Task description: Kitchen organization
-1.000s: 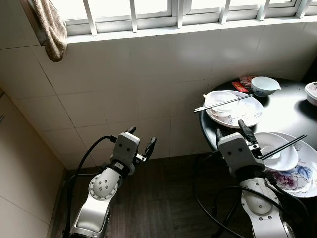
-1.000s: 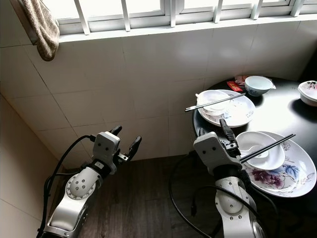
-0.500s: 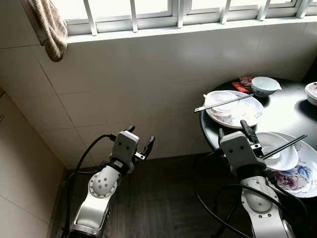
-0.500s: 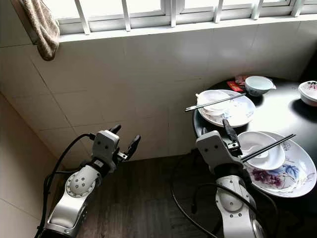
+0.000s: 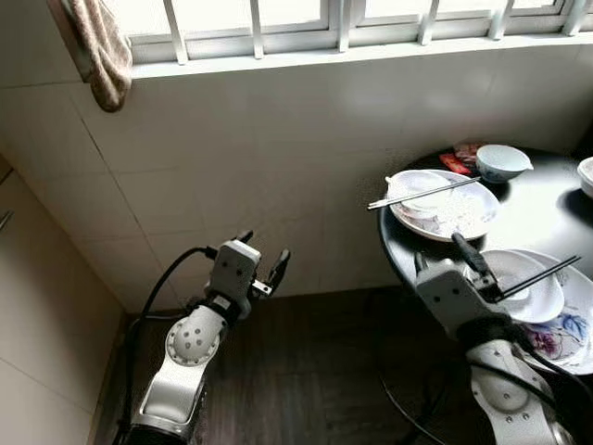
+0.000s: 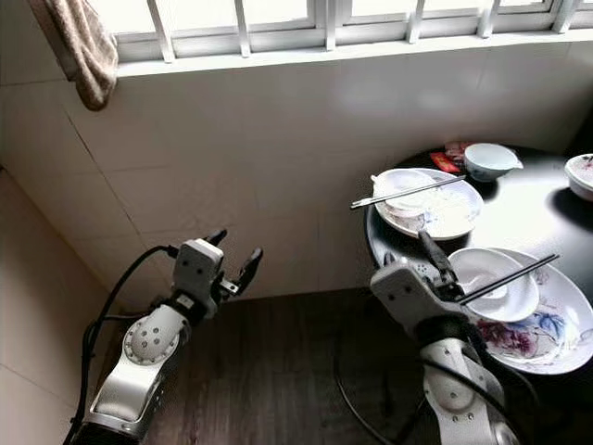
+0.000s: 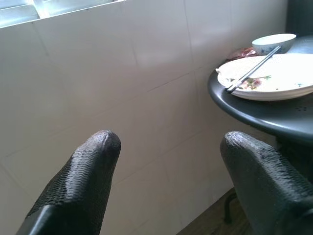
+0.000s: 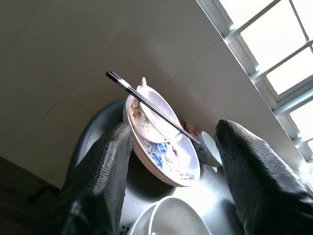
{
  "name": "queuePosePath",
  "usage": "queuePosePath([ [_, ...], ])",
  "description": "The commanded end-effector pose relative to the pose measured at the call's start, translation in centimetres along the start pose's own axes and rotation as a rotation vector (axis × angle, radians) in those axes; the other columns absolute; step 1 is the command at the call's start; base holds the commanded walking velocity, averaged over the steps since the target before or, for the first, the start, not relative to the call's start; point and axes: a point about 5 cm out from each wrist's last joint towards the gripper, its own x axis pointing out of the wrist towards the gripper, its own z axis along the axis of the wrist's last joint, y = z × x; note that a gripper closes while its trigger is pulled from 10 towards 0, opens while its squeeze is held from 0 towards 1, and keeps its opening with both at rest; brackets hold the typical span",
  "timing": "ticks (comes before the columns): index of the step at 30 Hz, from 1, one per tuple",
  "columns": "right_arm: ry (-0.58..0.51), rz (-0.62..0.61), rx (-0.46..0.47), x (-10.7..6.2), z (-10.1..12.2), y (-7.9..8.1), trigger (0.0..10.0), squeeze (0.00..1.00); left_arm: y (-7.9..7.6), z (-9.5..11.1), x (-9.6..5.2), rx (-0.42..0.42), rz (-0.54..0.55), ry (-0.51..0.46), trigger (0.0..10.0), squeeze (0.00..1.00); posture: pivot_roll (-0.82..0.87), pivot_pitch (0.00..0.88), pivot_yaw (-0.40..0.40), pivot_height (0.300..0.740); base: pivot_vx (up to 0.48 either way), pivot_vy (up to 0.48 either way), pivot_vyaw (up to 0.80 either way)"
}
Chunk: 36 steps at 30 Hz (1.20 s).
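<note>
**A tiled corner under a bright window**

You face a wall of pale square tiles (image 5: pixel 278 148) beneath a barred window (image 5: pixel 334 14) that lets in strong daylight. A brownish towel (image 5: pixel 97 51) hangs at the window's left end. A second tiled wall (image 5: pixel 37 315) closes the corner on your left. The floor (image 5: pixel 306 371) is dark wood. A round black table (image 5: pixel 533 209) stands against the wall on your right.

My head cameras are looking down at the tiled wall (image 5: pixel 232 139) and round surface (image 5: pixel 547 209). My left wrist camera is facing that wall; both wrist cameras are sharing the plate with chopsticks (image 8: pixel 146 100).
</note>
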Motion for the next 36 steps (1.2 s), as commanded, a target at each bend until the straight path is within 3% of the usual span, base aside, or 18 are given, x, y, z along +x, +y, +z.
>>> queuePosePath([
  [1, -0.051, 0.020, -0.049, -0.1, 1.1, 0.1, 10.0, 0.00, 0.0, -0.1, 0.2, 0.004, 0.002, 0.003, 10.0, 0.00, -0.15, 0.000, 0.004, 0.740, 0.000, 0.000, 0.00],
  [4, -0.065, 0.074, -0.121, -0.1, 1.5, 0.8, 10.0, 0.00, -0.1, -0.1, 0.2, 0.004, 0.004, 0.002, 10.0, 0.00, -0.14, 0.000, -0.002, 0.740, 0.000, 0.000, 0.00],
  [11, 0.063, 0.198, -0.123, -0.9, 0.5, 2.0, 10.0, 0.00, 0.0, -0.3, 0.0, 0.000, 0.008, 0.007, 10.0, 0.00, -0.14, 0.000, 0.000, 0.740, 0.000, 0.000, 0.00],
  [16, 0.172, 0.190, -0.174, -0.9, -0.5, 1.3, 10.0, 0.00, -0.1, -0.4, -0.1, 0.002, 0.002, 0.012, 10.0, 0.00, -0.14, 0.000, 0.002, 0.740, 0.000, 0.000, 0.00],
  [21, 0.197, 0.194, -0.186, -1.1, -0.4, 1.2, 10.0, 0.00, -0.1, -0.4, -0.1, 0.001, 0.000, 0.016, 10.0, 0.00, -0.15, 0.000, 0.005, 0.740, 0.000, 0.000, 0.00],
  [30, 0.194, 0.146, -0.170, 0.1, -0.1, 0.5, 10.0, 0.00, -0.5, -0.6, 0.8, -0.009, 0.010, 0.008, 10.0, 0.00, -0.17, 0.000, -0.008, 0.740, 0.000, 0.000, 0.00],
  [36, 0.142, 0.096, -0.165, 2.0, 0.7, -0.7, 10.0, 0.00, -0.9, -0.3, 1.8, -0.018, 0.041, -0.016, 10.0, 0.00, -0.16, 0.000, -0.042, 0.740, 0.000, 0.000, 0.00],
])
